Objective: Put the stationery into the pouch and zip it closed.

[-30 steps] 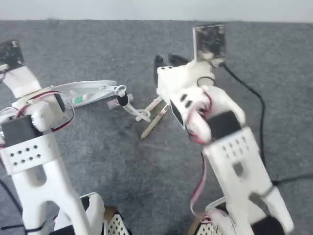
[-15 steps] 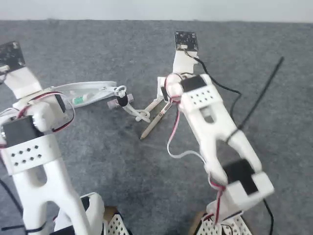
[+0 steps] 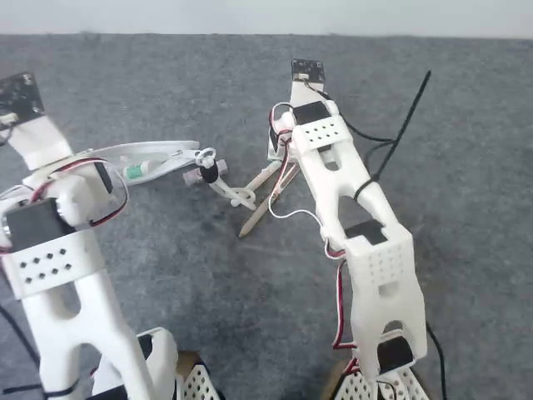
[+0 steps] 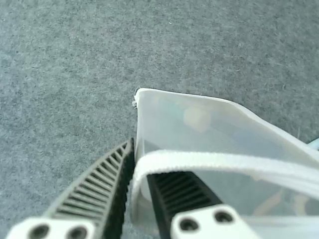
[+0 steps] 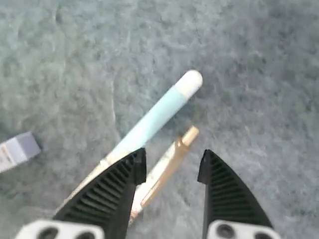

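A translucent white pouch (image 3: 146, 160) lies at the left with its zipper edge open, and my left gripper (image 4: 142, 169) is shut on the pouch (image 4: 209, 129) at its end. Inside it is a green-capped item (image 3: 137, 170). Two pens lie side by side on the carpet at the middle: a light blue pen (image 5: 159, 112) with a white cap and a gold pen (image 5: 167, 164). The pens (image 3: 262, 198) sit just under my right gripper (image 5: 172, 162), which is open, with the gold pen between its fingertips. In the high view my right gripper (image 3: 276, 154) is at the pens' far ends.
A small eraser (image 5: 17, 149) and a black-and-white cap (image 3: 208, 171) lie between the pouch mouth and the pens. A white loop (image 3: 241, 198) rests against the pens. A black cable (image 3: 400, 133) trails on the grey carpet (image 3: 466, 167) to the right.
My right arm has unfolded and stretched forward and down, bringing its gripper low over the pens. The left arm and the pouch have stayed where they were.
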Tool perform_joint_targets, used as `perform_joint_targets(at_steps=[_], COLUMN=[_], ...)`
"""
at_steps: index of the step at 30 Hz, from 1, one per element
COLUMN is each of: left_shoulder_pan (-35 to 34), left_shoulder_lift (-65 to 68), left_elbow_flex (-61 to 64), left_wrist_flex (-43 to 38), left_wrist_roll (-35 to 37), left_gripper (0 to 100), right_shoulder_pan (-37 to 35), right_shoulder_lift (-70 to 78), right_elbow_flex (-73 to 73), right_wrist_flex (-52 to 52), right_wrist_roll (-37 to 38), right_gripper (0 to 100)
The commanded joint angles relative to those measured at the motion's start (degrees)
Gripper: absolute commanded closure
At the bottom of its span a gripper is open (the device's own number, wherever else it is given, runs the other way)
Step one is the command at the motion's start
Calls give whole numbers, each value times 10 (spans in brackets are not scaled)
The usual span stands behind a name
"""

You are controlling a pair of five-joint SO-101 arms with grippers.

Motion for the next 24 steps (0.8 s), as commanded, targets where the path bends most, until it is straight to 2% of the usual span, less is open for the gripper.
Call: perform_joint_targets(at_steps=[1, 4, 24], left_shoulder_pan=[-4, -4, -4], left_shoulder_lift=[7, 7, 7], left_elbow_flex=[0, 0, 0], left_wrist_flex=[-23, -23, -19], left_wrist_roll=[10, 9, 9], left_gripper=[990, 990, 990], right_shoulder_pan=[2, -3, -15], right_shoulder_lift=[2, 8, 63], right_elbow_flex=[-56, -58, -80], right_wrist_flex=[7, 15, 42], right_wrist_roll=[-24, -31, -32], right_gripper=[838, 871, 868])
